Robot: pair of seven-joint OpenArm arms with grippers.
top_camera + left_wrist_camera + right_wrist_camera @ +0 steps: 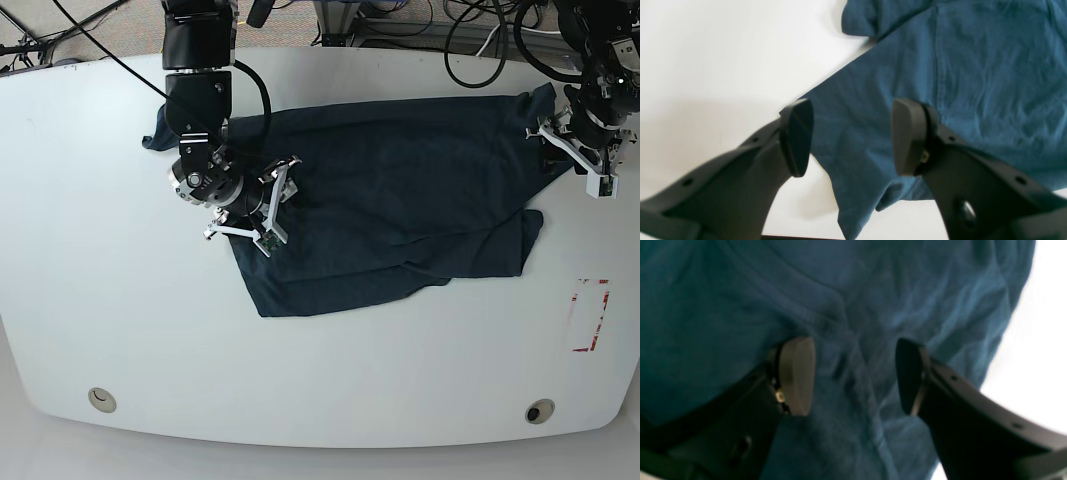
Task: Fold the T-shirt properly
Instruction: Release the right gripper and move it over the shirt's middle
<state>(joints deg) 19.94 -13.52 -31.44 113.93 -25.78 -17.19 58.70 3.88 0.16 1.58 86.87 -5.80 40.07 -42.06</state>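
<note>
One T-shirt (400,190), dark blue and bearing no readable print, lies crumpled across the white surface (120,330), centre toward 2 o'clock. Left pincer (853,136) stands released over its edge; right pincer (855,375) gapes over wrinkled cloth.

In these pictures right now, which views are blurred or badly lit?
Right wrist view: the T-shirt is soft and dark, and the table is washed out. Left wrist view: sharp cloth, bright table. Base view: sharp, evenly lit.
</note>
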